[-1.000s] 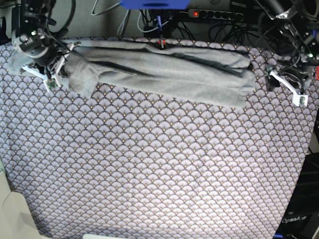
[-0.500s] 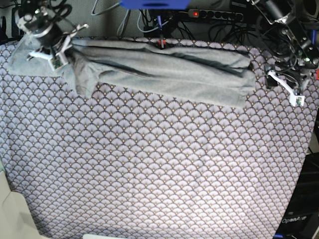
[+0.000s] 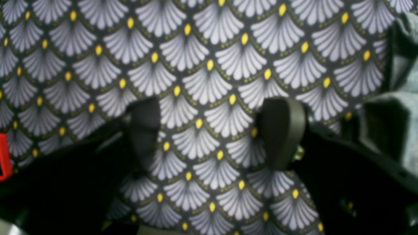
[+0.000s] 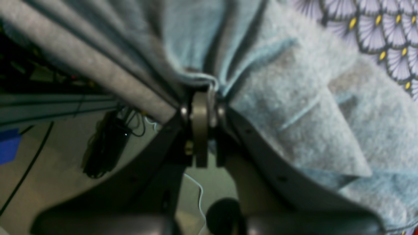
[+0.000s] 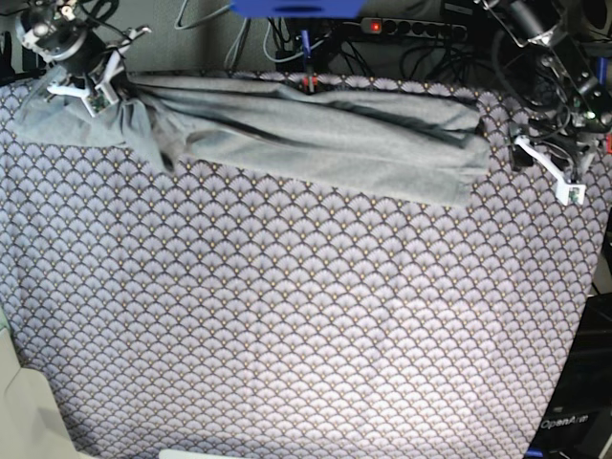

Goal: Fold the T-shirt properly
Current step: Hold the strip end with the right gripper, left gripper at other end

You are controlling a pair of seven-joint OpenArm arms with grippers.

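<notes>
Left wrist view: the left gripper (image 3: 212, 137) has its jaws spread wide over the patterned cloth (image 3: 202, 58), nothing between them, with a bit of the T-shirt (image 3: 398, 107) at the right edge. Right wrist view: the right gripper (image 4: 204, 107) is pinching a bunched fold of shirt fabric. Base view: the shirt (image 5: 316, 134) lies as a long folded strip along the far edge of the table. I'd say it's maybe halfway, since the strip hasn't been folded crosswise yet.
</notes>
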